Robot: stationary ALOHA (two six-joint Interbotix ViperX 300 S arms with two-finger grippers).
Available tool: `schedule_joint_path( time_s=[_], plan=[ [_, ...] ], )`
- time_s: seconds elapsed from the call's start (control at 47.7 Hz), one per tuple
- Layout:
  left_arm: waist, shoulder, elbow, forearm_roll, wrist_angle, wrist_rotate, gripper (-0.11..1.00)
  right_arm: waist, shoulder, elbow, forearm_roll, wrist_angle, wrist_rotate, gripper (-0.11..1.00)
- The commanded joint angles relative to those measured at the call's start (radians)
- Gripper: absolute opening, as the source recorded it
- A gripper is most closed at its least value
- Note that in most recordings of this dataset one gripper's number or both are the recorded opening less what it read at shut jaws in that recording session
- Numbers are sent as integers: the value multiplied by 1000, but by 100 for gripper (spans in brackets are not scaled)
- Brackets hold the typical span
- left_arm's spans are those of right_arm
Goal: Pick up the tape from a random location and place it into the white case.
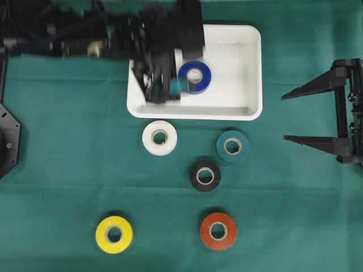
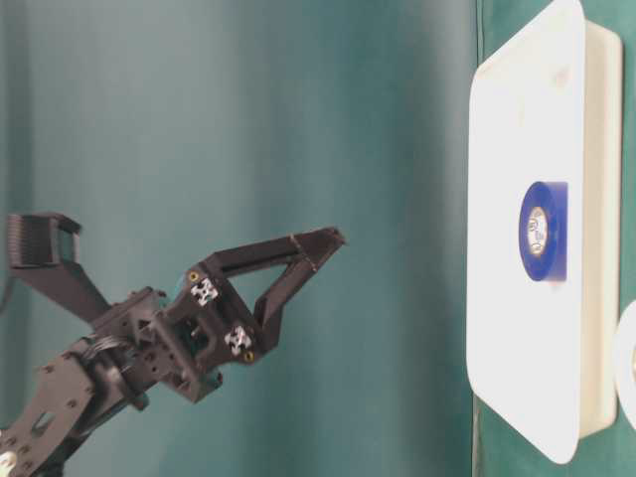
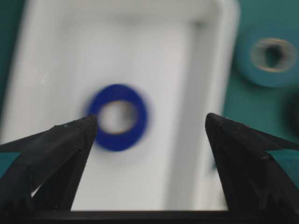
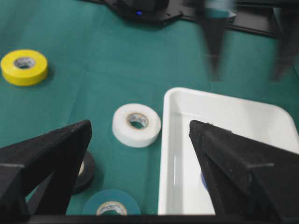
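Overhead exterior view puts the left gripper (image 1: 164,85) at the upper centre of the frame, blurred, hanging over the left half of the white case (image 1: 249,68) with its jaws spread wide and nothing between them. Its wrist view confirms this: the two dark fingertips (image 3: 77,135) stand far apart at the bottom of the frame, and the blue tape (image 3: 119,116) lies flat on the case floor, apart from both tips and nearer the left one.

That blue tape (image 1: 194,77) is the only roll inside the case, lying at about the case's centre in the overhead view, just right of the gripper. In the table-level view it shows as a blue ring (image 2: 542,231) on the white case (image 2: 517,119) at the right of the frame.

Below the case, on the green cloth (image 1: 57,170), five rolls lie outside it: a white tape (image 1: 160,137) just under the case's lower rim, a teal tape (image 1: 232,146) to its right, a black tape (image 1: 205,175) lower between them, a yellow tape (image 1: 114,234) at the lower left and a red tape (image 1: 218,230) at the lower centre.

At the right edge of the overhead frame the right gripper (image 1: 292,117) is also wide open and empty, well apart from the case.
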Motion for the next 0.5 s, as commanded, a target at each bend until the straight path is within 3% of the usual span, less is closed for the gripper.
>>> schedule_joint_path(
  time_s=[0.0, 0.273, 0.482],
  plan=[
    [-48, -38, 3, 2, -23, -3, 95, -2, 5, -28, 0, -5, 2, 91],
    [-64, -109, 83, 0, -52, -6, 95, -2, 3, -31, -2, -3, 5, 91],
    [-66, -264, 212, -3, -109, -12, 95, -2, -11, -32, -2, 14, 6, 91]
  ],
)
